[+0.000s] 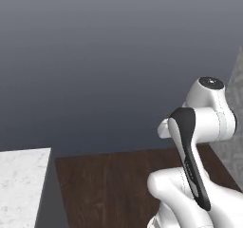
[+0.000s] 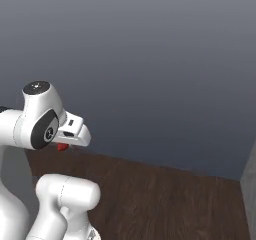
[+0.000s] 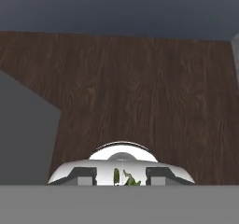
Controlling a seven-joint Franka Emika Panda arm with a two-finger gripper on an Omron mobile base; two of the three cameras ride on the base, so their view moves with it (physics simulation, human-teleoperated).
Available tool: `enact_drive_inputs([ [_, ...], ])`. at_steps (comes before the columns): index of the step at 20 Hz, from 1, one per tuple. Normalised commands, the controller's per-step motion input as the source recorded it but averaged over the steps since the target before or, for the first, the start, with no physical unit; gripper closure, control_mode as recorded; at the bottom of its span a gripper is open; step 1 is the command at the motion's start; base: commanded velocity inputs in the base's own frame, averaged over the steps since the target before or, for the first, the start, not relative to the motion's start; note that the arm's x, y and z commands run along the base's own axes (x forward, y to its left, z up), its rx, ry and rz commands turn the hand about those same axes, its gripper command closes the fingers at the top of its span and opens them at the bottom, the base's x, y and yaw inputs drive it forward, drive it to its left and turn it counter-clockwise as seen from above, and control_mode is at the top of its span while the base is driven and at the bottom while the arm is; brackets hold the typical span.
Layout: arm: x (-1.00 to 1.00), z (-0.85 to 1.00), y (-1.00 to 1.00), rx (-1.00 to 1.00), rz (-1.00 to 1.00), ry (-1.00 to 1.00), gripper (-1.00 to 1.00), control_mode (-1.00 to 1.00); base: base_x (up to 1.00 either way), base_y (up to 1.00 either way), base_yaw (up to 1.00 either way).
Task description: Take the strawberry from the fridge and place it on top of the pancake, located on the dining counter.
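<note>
Carrying the strawberry [image 2: 62,147] across open floor looks like the step in hand, and the job now is mostly to keep the grip quiet while the base drives. From the right base view, a small red shape shows just under the white hand, where the claw [image 3: 121,176] would close; in the hand view green leaf tips sit between the two dark fingertips [image 3: 84,175]. The claw is closed only part of the way, and by those signs it has hold of the fruit.

Beneath lies dark wooden floor [image 3: 140,92], with a dark grey wall beyond. A corner of the dining counter [image 1: 21,184], the white marble-look surface, sits at the lower left of the left base view, well apart from the hand. The pancake cannot be made out here.

Doing this well likely means keeping the arm tucked and the wrist level, avoiding any squeeze harder than needed on soft fruit, and turning the base toward that surface before reaching out over its near edge.
</note>
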Motion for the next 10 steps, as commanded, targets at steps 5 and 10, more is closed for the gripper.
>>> enact_drive_inputs([
  [5, 0.0, 0.0, 0.0, 0.0, 0.0, 0.0, 1.0, 1.0, 1.0, 0.11, 0.3],
  [10, 0.0, 0.0, 0.0, 0.0, 0.0, 0.0, 1.0, 1.0, 1.0, 0.0, 0.51],
])
